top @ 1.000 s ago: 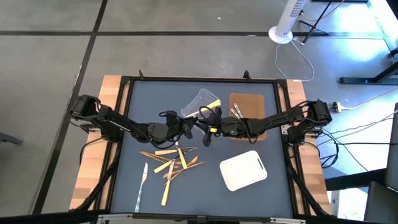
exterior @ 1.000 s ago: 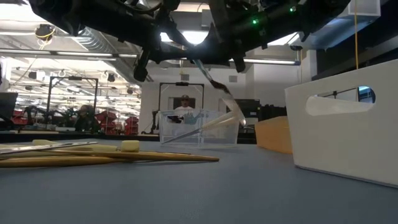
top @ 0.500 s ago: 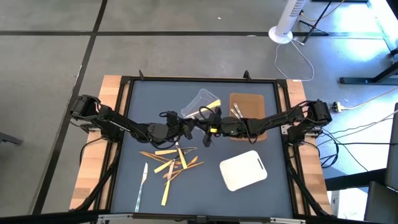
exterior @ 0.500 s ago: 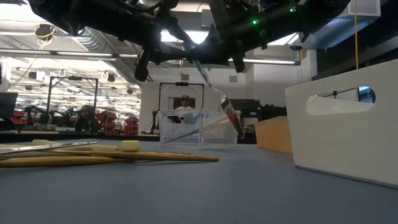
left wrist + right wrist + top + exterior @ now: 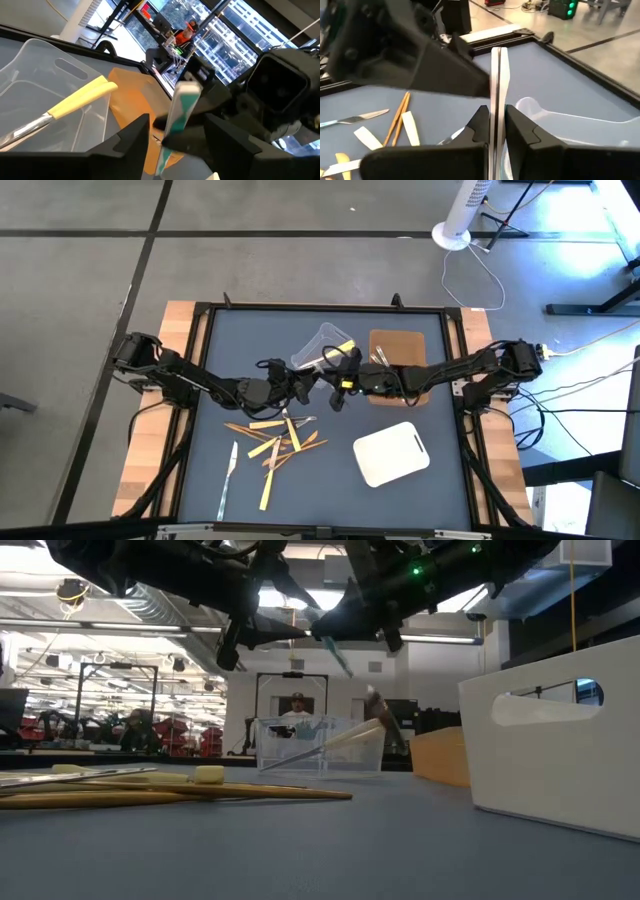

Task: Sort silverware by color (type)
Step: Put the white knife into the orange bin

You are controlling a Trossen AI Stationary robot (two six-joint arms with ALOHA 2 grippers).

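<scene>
Dark blue counter under both arms, busy workshop behind; a handover is judged in progress just beside the clear tub; right end effector is pinched on a silver utensil held off the counter; left end effector is spread around the same piece. Loose silverware lies away from the tub, on the arms' near side. Next: utensil to be carried clear and dropped with the metal ones on the brown tray.

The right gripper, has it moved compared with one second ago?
Yes. The right gripper has shifted slightly toward the brown tray in the high view, shut on a utensil.
</scene>
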